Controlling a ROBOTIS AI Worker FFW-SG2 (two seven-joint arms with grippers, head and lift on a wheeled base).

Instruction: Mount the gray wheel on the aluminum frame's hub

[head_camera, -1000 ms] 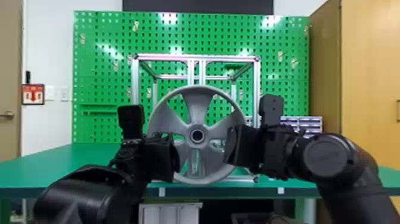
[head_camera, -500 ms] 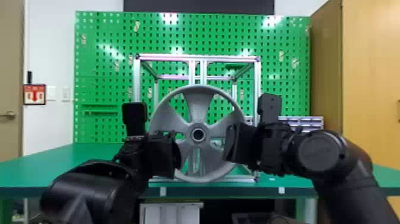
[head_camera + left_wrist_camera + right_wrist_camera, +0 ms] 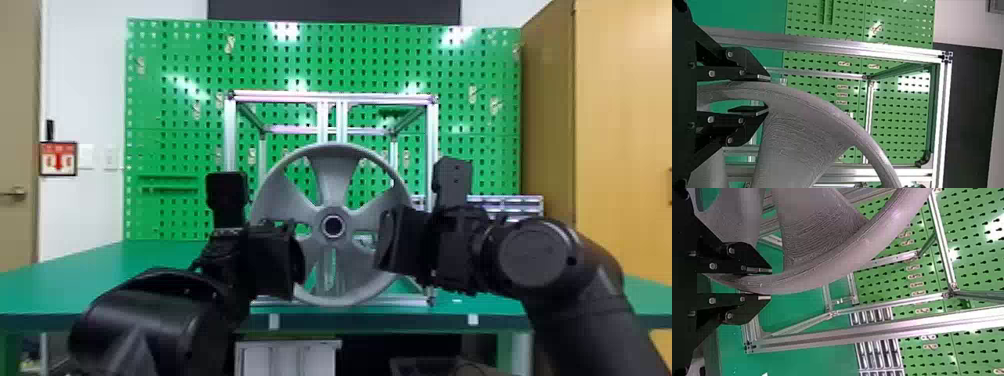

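We have one gray wheel [image 3: 334, 167] standing upright in front of one aluminum frame [image 3: 300, 95], its round face turned toward our head view. Its axle line runs level from us toward the frame, and being round, its face has no longer side. One spoke points straight up, and we count five spokes around one central bore [image 3: 332, 226]. Whether it is seated on the frame we cannot tell, since its back is hidden.

Our two grippers hold the wheel at opposite sides. The left gripper [image 3: 295, 260] has its two fingers [image 3: 740, 131] closed on the rim, one on the outer side and one on the inner. The right gripper [image 3: 392, 242] pinches the rim the same way, with two fingers [image 3: 742, 262] in our right wrist view.

The frame stands on one green table [image 3: 60, 285], with two middle posts side by side under its front top bar. Behind it we see one green pegboard [image 3: 350, 60]. One wooden cabinet [image 3: 620, 125] is to our right, near a bank of small drawers [image 3: 505, 204] whose number we cannot make out, and one red-and-white sign [image 3: 59, 159] is on the wall to our left.
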